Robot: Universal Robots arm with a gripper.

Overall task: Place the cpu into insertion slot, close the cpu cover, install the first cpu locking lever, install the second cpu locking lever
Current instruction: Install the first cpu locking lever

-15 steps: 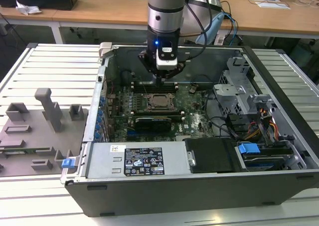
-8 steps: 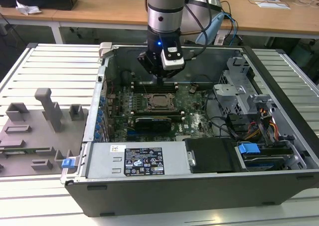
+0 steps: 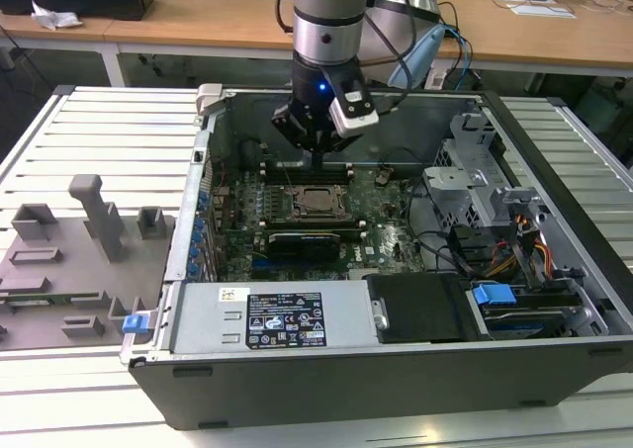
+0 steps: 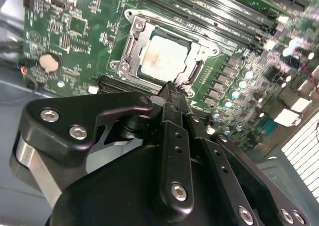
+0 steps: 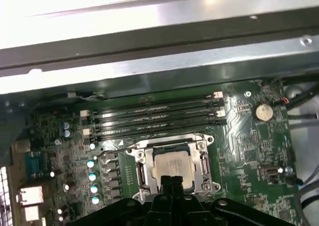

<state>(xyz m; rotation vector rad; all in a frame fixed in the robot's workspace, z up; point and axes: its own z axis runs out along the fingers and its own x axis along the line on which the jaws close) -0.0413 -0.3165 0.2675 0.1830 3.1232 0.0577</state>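
Note:
The cpu [image 3: 318, 200] [image 4: 163, 59] [image 5: 173, 165], a silvery square chip, lies flat in the insertion slot [image 4: 192, 69] on the green motherboard [image 3: 386, 225]. The cpu cover [image 4: 130, 45] [image 5: 205, 162], a silver metal frame, lies down flat around the chip, which shows through its window. A thin wire lever [image 5: 112, 152] runs along one side of the socket. My gripper [image 3: 316, 156] [image 4: 169, 86] [image 5: 172, 178] hangs just above the socket's edge, shut, with nothing between its fingers.
The board sits inside an open computer case [image 3: 198, 270]. Long black memory slots [image 5: 154, 118] run beside the socket, and a black expansion card [image 3: 307, 242] lies on its other side. A drive cage [image 3: 475, 186] and cables stand at the exterior view's right. A grey fixture tray [image 3: 69, 260] lies outside the case.

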